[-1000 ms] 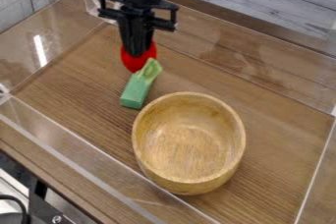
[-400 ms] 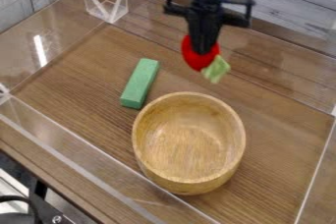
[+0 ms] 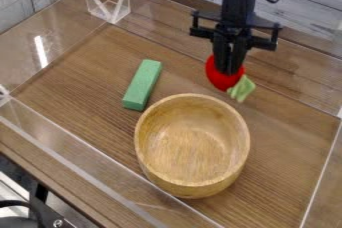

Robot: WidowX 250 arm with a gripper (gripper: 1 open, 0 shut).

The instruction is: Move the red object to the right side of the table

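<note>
- Gripper (image 3: 233,64) pointing straight down in the upper right of the frame, fingers on either side of the red object (image 3: 226,73); jaws look narrow, but grip versus just-released cannot be told from this view.
- Red object sitting low, at or just above the table (image 3: 80,92), right of centre; green leafy bit (image 3: 242,89) sticking out at its lower right.
- Placement makes sense: spot is right of both the green block (image 3: 140,83) and most of the wooden bowl (image 3: 194,143), so counts as the right side.
- Drop point just beyond the bowl's upper-right rim, apart from it — likely chosen to avoid a roll into the bowl.
- Clear acrylic wall (image 3: 326,162) at the right edge near enough to stop a roll-off.
- Judged stage: set-down, nearly done; remaining is full release and a straight lift clear.
- Risk: round fruit rolling once freed.
</note>
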